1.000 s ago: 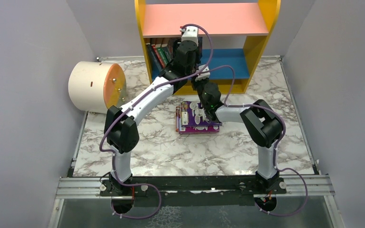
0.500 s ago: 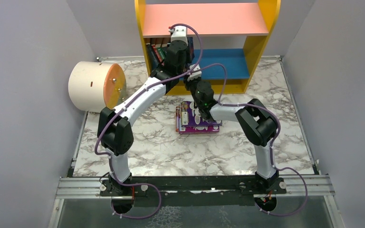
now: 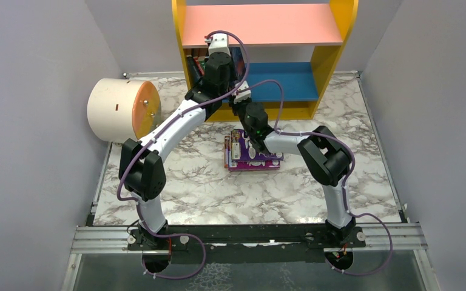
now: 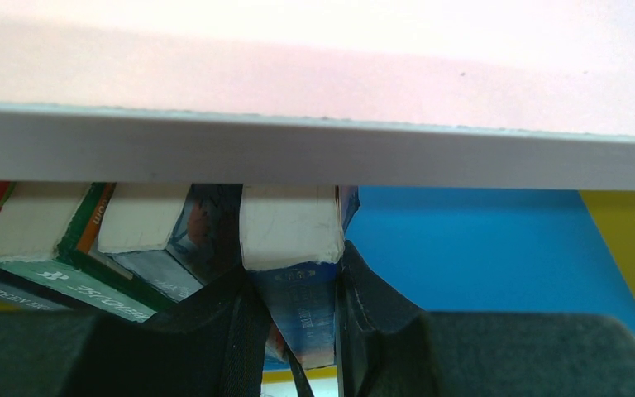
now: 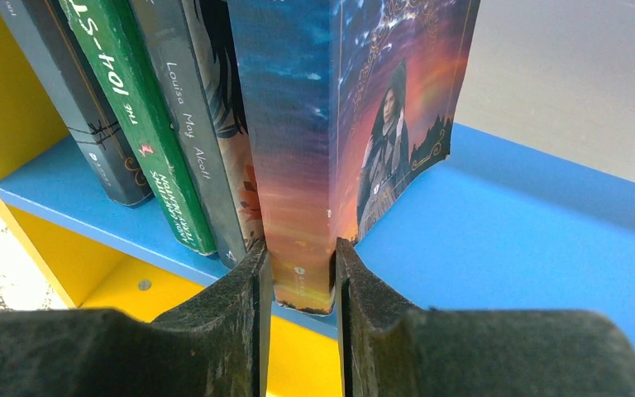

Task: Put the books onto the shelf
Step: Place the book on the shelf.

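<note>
Upper centre, shelf (image 3: pixel 297 82): blue book (image 5: pixel 298 124) shifted left against row (image 5: pixel 174 141); left gripper (image 4: pixel 293 285), right gripper (image 5: pixel 298 256) both clamped on it; nearly shelved.

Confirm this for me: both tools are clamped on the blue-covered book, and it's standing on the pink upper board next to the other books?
Wrong board. The left tool and right tool are both clamped on the blue-covered book, next to the other books, but it's on the blue lower board, beneath the pink upper board. The right wrist view shows this.
</note>
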You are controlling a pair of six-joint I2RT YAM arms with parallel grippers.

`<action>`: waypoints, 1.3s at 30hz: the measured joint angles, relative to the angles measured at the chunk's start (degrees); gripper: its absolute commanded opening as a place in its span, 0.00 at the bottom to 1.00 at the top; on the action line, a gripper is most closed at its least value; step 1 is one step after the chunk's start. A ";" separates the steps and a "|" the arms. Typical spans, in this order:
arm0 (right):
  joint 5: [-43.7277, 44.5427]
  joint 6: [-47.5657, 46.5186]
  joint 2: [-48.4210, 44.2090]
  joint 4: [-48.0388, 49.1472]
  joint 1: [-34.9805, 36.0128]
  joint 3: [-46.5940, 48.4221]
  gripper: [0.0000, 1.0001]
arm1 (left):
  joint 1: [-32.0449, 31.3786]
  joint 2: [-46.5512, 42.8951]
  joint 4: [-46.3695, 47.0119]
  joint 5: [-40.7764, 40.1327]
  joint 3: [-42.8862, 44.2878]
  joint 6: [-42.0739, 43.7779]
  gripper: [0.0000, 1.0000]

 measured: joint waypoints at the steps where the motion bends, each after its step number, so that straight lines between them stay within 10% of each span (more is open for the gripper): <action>1: 0.00 -0.13 0.00 -0.13 0.02 0.04 0.01 | 0.07 -0.02 0.09 0.00 -0.11 -0.17 0.00; 16: 0.00 -0.90 0.00 -1.92 0.09 0.92 0.37 | 0.46 -0.11 -0.17 -0.74 -0.20 -1.07 0.00; 39: 0.20 -1.29 -1.09 -0.52 0.02 0.55 0.42 | 0.72 -1.66 -2.80 -2.54 -0.20 -0.13 0.42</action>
